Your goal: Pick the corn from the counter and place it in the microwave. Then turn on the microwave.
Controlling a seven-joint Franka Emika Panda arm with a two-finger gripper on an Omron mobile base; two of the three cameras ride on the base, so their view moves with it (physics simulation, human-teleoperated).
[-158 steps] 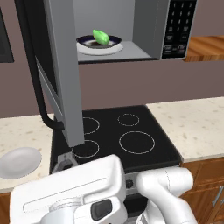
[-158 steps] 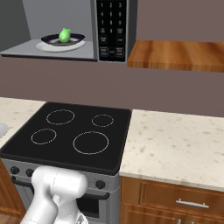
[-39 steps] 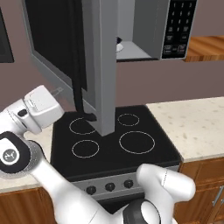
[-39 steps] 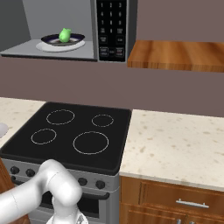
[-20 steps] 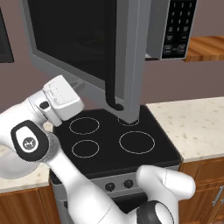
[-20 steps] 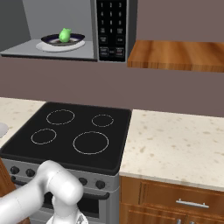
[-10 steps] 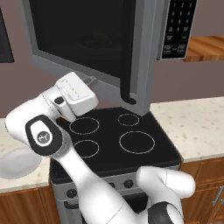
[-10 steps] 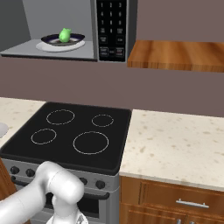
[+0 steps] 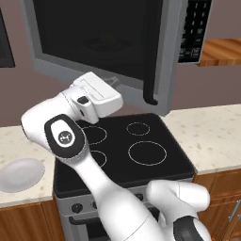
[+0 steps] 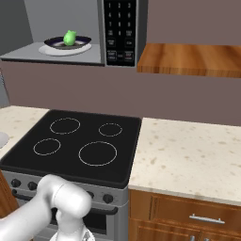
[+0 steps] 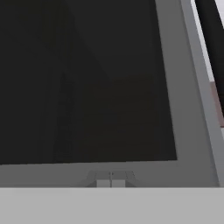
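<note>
Okay, microwave (image 9: 141,42) door (image 9: 101,40) is swung most of the way closed in the left base view, black handle (image 9: 149,70) at its right edge. Gripper (image 11: 111,180) is pressed against the lower grey frame of that door, jaws clenched together with nothing between them (tips just visible in the hand view). Corn (image 10: 70,37) sits on a dark plate (image 10: 80,42) inside the microwave cavity, seen in the right base view. Stovetop (image 10: 75,141) lies below; counter (image 10: 188,150) to its right is bare.

The arm bends up and left, its claw (image 11: 111,180) shut, fingertips seemingly pressed together, holding nothing.
</note>
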